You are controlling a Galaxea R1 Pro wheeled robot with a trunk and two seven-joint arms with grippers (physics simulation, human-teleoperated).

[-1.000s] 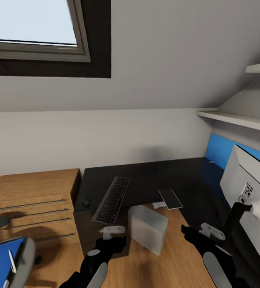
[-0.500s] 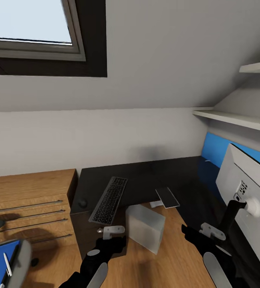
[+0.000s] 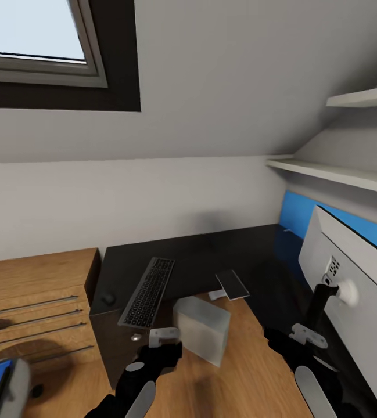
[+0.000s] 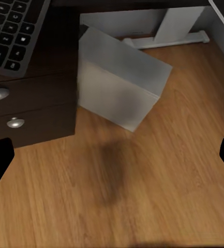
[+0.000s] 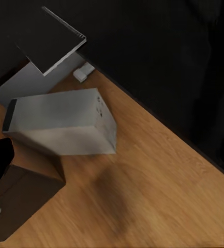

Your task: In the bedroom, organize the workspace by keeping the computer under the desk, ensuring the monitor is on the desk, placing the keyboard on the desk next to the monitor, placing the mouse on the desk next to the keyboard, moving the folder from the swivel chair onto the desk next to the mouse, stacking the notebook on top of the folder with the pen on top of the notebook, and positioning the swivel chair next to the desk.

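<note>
1. Facing the desk (image 3: 211, 255); we are hovering both arms over the wooden floor.
2. Left gripper (image 4: 112, 155) is hanging spread, holding nothing; right gripper (image 3: 295, 342): also spread, holding nothing.
3. Computer (image 3: 201, 328) is standing on the floor, partly out from the desk edge, beside the dark cabinet (image 4: 31, 111).
4. We are judging it rigid, smooth and bulky, so pushing its flat side should suit better than pinching.

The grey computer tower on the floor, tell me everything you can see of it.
The plain light grey box-shaped computer tower stands on the wooden floor, turned at an angle, in the corner of the glossy black L-shaped desk. Its faces look smooth and matte, with a dark strip along one end in the right wrist view. It sits close beside the dark cabinet with round knobs; no gripper touches it.
</note>
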